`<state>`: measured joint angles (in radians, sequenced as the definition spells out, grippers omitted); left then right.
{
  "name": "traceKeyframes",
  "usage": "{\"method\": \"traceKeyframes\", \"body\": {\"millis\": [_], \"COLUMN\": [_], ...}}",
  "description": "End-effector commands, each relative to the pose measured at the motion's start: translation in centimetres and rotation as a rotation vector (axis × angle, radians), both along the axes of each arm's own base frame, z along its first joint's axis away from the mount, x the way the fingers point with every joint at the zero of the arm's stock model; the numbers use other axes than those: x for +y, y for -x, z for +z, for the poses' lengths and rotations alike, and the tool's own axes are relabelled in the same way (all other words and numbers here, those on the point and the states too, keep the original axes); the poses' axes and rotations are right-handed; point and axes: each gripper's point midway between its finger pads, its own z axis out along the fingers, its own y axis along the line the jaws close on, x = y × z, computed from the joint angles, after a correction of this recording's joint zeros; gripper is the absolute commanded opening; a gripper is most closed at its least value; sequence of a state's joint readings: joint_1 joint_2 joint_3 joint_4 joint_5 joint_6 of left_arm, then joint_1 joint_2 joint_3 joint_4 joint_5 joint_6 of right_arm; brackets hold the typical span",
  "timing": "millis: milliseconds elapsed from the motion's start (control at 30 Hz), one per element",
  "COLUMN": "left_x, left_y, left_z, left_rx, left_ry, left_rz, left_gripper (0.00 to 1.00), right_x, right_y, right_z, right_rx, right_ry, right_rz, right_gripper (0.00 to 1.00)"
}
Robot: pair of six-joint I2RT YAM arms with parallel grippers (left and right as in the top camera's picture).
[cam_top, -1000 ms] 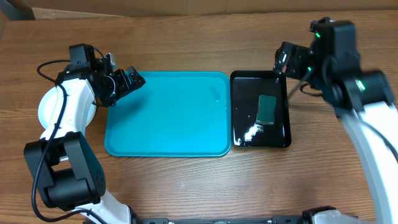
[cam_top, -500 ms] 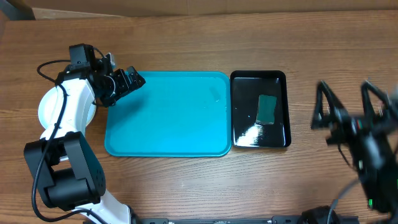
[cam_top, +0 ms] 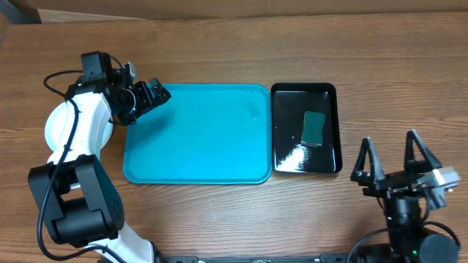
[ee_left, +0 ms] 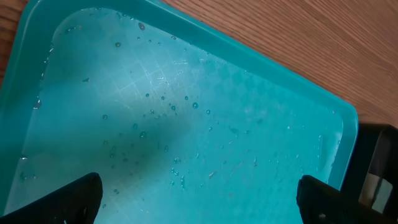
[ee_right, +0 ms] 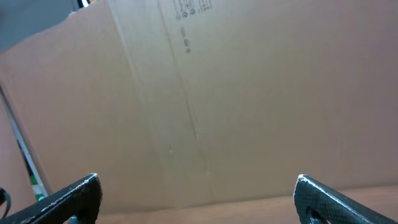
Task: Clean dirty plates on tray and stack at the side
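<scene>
The turquoise tray (cam_top: 197, 157) lies mid-table with no plate on it; only water drops show on it in the left wrist view (ee_left: 186, 106). A round white plate edge (cam_top: 51, 131) shows left of the tray, mostly hidden under my left arm; other plates cannot be made out. My left gripper (cam_top: 156, 93) is open and empty over the tray's far-left corner (ee_left: 202, 199). My right gripper (cam_top: 391, 157) is open and empty at the table's front right, fingers pointing toward the far side, facing a cardboard wall (ee_right: 199, 196).
A glossy black tray (cam_top: 333, 91) stands right of the turquoise tray and holds a dark green sponge (cam_top: 314, 128). A cardboard box (ee_right: 249, 93) stands behind the table's far edge.
My right arm has swung from the black tray's far right corner back to the front right of the table. The left arm has not moved.
</scene>
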<state>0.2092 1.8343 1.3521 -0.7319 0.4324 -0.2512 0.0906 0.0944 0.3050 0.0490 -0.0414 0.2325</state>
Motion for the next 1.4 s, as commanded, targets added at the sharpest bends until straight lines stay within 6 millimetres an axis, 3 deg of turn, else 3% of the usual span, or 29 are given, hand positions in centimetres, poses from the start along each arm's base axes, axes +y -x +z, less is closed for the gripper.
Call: {"method": "traceKeyframes", "body": {"millis": [0,433,700,967,1200,1367], "left_x": [0.0,0.0,0.0,0.0,0.0,0.0], "left_y": [-0.1,0.0,0.0,0.0,-0.1,-0.1], "left_z": [0.8,0.8,0.8,0.8,0.8,0.8], "left_rx": [-0.031,-0.03,-0.03,-0.03,-0.031,-0.031], "left_ry": [-0.017,-0.017,-0.017,-0.017,-0.017,-0.017], "left_rz": [-0.019,-0.019,-0.019,-0.019,-0.019,-0.019], "left_gripper": [1.0,1.0,1.0,1.0,1.0,1.0], "right_x": [0.2,0.3,0.3,0.3,0.6,0.6], "right_y": [0.0,-2.3,-2.8,-2.8,-2.8,-2.8], "right_z": [-1.6,-9.8,-15.5,-15.2,-15.3,-15.3], "right_rx": [-0.025,0.108,0.341,0.326,0.275,0.274], "right_ry": [-0.011,-0.002,0.026,0.032,0.348,0.353], "right_rz": [0.015,0.011,0.007,0.007,-0.023,-0.025], "right_gripper": [1.0,1.0,1.0,1.0,1.0,1.0]}}
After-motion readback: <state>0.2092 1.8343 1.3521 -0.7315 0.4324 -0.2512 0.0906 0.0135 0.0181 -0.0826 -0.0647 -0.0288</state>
